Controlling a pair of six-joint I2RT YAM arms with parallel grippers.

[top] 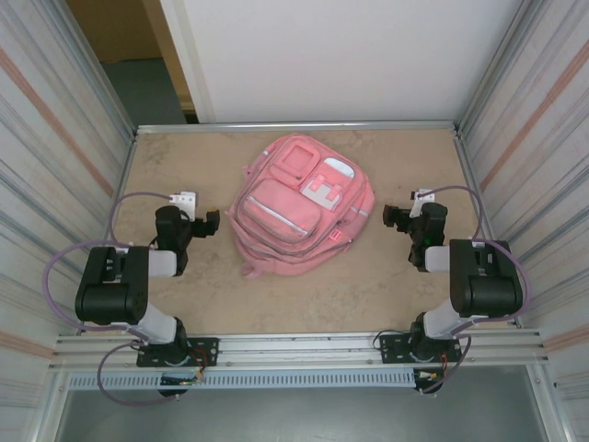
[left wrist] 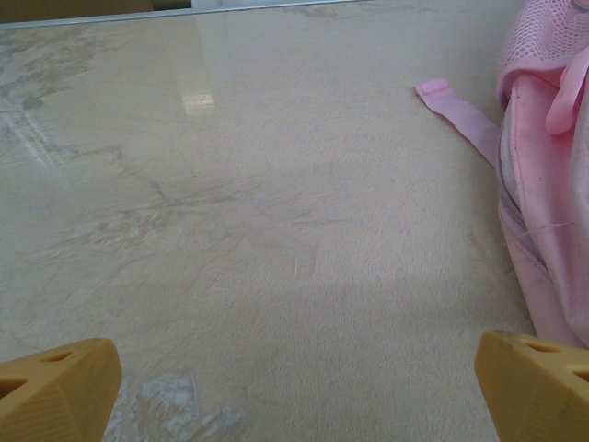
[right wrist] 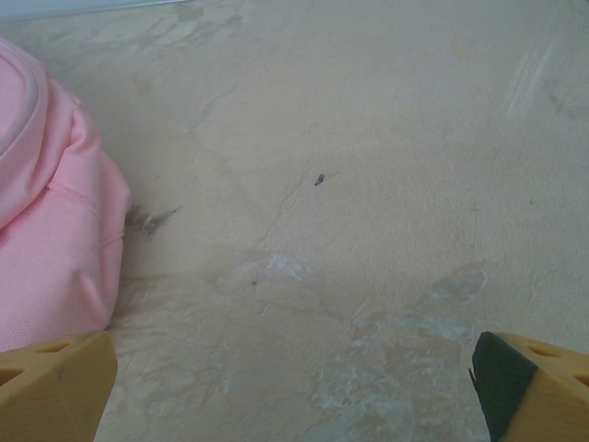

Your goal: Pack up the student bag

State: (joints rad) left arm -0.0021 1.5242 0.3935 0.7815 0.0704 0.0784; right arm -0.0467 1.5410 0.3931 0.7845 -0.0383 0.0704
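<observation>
Bag (top: 299,207): pink backpack lying flat on the table, front pockets facing up, in the middle and toward the far edge. It has white trim and a checkered patch (top: 324,190) on its upper face.
Table (top: 304,304): beige, marbled top with a metal rail along the near edge.
Left gripper (top: 213,224): released, jaws spread wide with bare table between them. It sits low, just left of the bag, pointing at it but apart from it.
Right gripper (top: 391,217): released, jaws spread wide. It is near the bag's right side, pointing at it and not touching.
Strap (left wrist: 457,115): pink webbing, flat on the table beside the bag, seen from the left wrist.
Fingertips (left wrist: 60,387): yellow, at the lower corners of each wrist view. The bag's edge lies to the right of the left pair and to the left of the right pair.
Walls (top: 55,157): ribbed metal panels on both sides.
</observation>
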